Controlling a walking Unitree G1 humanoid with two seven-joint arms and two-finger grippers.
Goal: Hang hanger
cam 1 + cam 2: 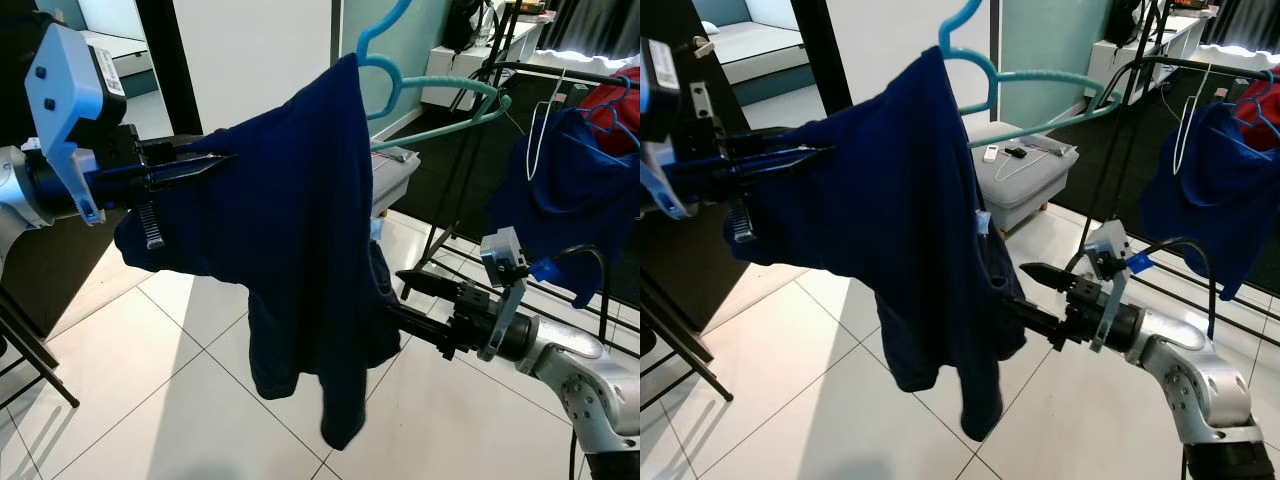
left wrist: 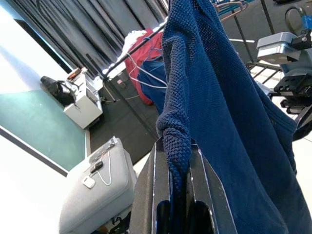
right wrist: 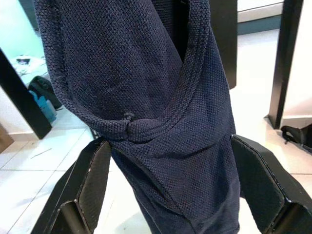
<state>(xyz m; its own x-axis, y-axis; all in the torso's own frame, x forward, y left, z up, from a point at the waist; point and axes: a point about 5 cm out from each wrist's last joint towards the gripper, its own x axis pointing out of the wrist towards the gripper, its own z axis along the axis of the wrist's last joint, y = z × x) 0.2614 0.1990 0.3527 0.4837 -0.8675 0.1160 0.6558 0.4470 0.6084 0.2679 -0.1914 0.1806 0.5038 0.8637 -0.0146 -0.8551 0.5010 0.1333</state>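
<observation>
navy knit garment (image 1: pixel 300 230) hangs on a teal hanger (image 1: pixel 430 110), held up mid-air over white tile floor (image 1: pixel 150 400). left gripper (image 1: pixel 215 165) is at upper left w/ its black fingers (image 2: pixel 146 195) clamped on a bunched fold of the garment's edge; left wrist view shows the fabric pinched tight btwn them. right gripper (image 1: pixel 400 295) is lower right, fingers spread apart, w/ the lower part of the garment hanging btwn them; in right wrist view one pad (image 3: pixel 90 180) touches the cloth, the other stands off it. hanger's hook points up, its free arm reaching toward a black clothes rack (image 1: pixel 520 70) at right, not on it. rack already carries a blue garment (image 1: pixel 570 180) on a blue hanger. grey ottoman (image 1: pixel 1025 175) sits behind, on the floor.
</observation>
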